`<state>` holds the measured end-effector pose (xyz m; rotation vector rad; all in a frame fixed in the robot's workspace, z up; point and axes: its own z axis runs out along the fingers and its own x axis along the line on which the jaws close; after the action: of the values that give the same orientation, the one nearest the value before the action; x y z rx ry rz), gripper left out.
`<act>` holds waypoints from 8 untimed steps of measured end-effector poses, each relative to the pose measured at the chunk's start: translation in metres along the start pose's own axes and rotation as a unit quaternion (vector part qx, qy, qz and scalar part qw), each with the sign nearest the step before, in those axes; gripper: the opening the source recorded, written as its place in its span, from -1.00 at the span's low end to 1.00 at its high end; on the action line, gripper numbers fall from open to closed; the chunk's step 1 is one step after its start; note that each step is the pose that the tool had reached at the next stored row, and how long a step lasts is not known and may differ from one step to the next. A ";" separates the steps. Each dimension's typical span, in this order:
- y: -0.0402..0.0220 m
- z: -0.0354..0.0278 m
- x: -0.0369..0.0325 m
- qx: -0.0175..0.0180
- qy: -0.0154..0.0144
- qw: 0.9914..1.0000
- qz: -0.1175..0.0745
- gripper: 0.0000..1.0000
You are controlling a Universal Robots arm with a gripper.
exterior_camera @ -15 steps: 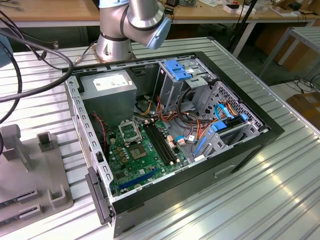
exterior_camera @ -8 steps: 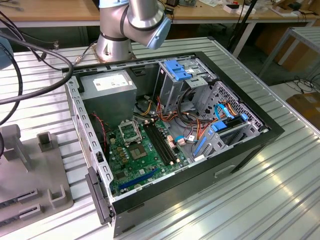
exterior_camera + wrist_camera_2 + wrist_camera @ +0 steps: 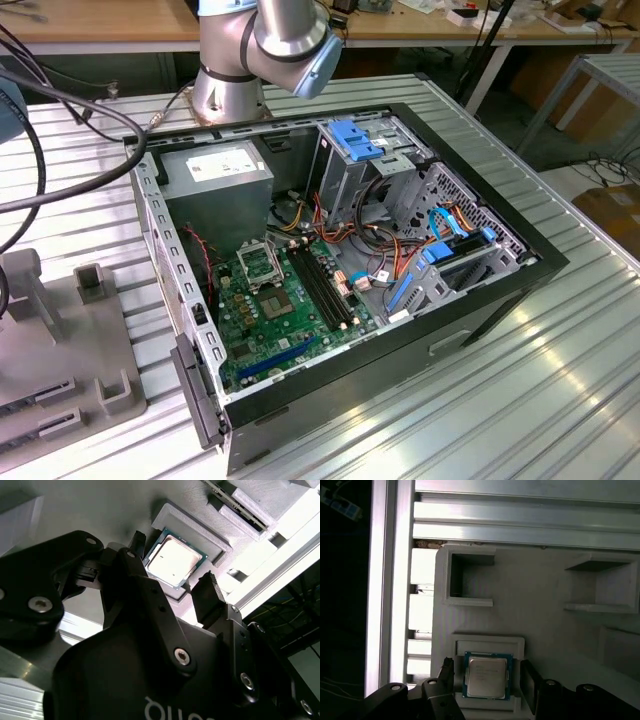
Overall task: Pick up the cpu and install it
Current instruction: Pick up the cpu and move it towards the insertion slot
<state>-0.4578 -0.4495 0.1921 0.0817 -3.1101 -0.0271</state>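
The cpu is a small square chip with a silver-grey top. It lies flat in a shallow recess of a pale grey holder. In both wrist views my gripper hovers over it, open. One black fingertip stands on one side of the chip and the other on the opposite side, both apart from its edges. In the exterior view the motherboard's silver socket frame sits inside the open computer case.
The arm's base stands behind the case on the ribbed metal table. A grey holder block with raised pockets sits at the exterior view's left. A grey power supply box, cables and blue drive brackets crowd the case.
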 end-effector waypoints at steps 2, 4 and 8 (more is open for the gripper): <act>0.0003 0.0003 0.0001 0.003 0.000 1.000 0.000 0.29; 0.0005 0.0006 -0.0001 0.005 0.000 1.000 0.000 0.29; 0.0009 0.0010 -0.0001 0.005 0.000 1.000 0.000 0.29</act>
<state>-0.4578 -0.4487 0.1911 0.0816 -3.1097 -0.0126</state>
